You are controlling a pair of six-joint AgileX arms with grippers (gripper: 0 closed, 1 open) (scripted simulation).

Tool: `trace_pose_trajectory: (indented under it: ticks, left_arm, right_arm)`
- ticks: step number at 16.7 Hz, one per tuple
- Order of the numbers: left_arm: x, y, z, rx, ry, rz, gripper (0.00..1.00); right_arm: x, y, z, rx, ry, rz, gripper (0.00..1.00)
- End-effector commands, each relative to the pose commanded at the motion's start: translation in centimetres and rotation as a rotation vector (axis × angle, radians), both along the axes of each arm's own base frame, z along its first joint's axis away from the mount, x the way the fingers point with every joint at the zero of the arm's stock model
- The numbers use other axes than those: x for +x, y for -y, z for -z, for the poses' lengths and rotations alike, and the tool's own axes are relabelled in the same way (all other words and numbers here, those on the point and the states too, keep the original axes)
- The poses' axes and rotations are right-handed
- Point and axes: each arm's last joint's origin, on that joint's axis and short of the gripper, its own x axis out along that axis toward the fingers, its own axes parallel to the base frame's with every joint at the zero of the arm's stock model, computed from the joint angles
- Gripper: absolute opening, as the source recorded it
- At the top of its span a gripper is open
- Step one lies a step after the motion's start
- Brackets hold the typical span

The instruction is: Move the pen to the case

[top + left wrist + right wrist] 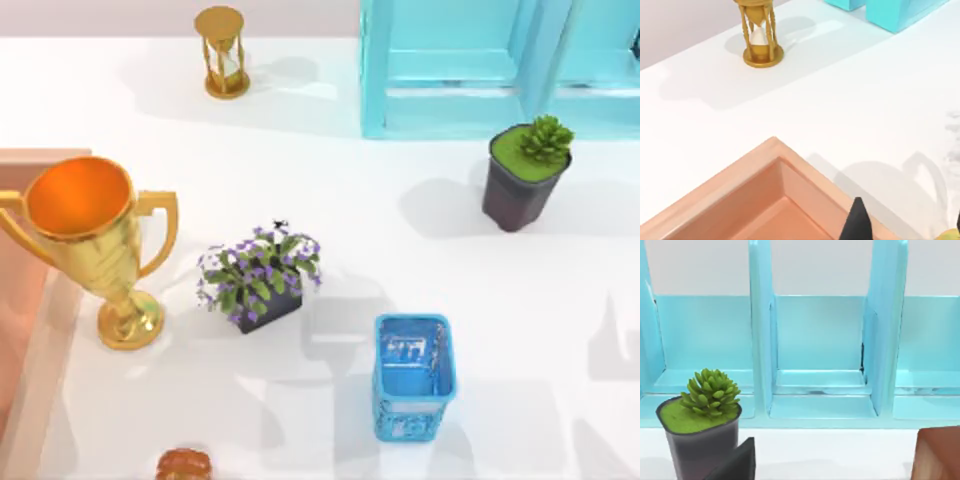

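Two arms, and neither one is gripping anything yet. Your left gripper [908,227] is hovering over the far corner of the case [765,160] with its fingers [857,222] spread and nothing between them. That reads as a drop-off pose waiting for something to drop. Your right gripper [805,472] is facing the turquoise cabinet [820,350], just beside the succulent pot [700,435] at the far right of the table [330,180]. I can't tell whether it's spread or pressed together.

The pen itself is giving me trouble. I'm not picking it out plainly on the table. There are pale marks inside the blue basket [413,375], near and right of centre, so my guess is it's lying in there, but treat that as a guess.

The case is sitting at the table's left edge, right beside the gold trophy [95,240]. The flower pot [262,280] is standing between the basket and the trophy. So if the pen is in the basket, you're looking at a carry across the table that's clearing both of those. The hourglass [222,52] is sitting well out of the way at the far side.
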Motion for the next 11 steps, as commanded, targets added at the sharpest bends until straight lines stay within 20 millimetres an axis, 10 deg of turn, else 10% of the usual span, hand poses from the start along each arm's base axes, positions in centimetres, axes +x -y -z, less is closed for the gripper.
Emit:
trace_pose_trajectory:
  ticks: [5,11]
  left_arm:
    - [0.0,0.0,0.0,0.0,0.0,0.0,0.98]
    - [0.0,0.0,0.0,0.0,0.0,0.0,1.0]
  right_arm:
    - [0.0,0.0,0.0,0.0,0.0,0.0,1.0]
    - [0.0,0.0,0.0,0.0,0.0,0.0,1.0]
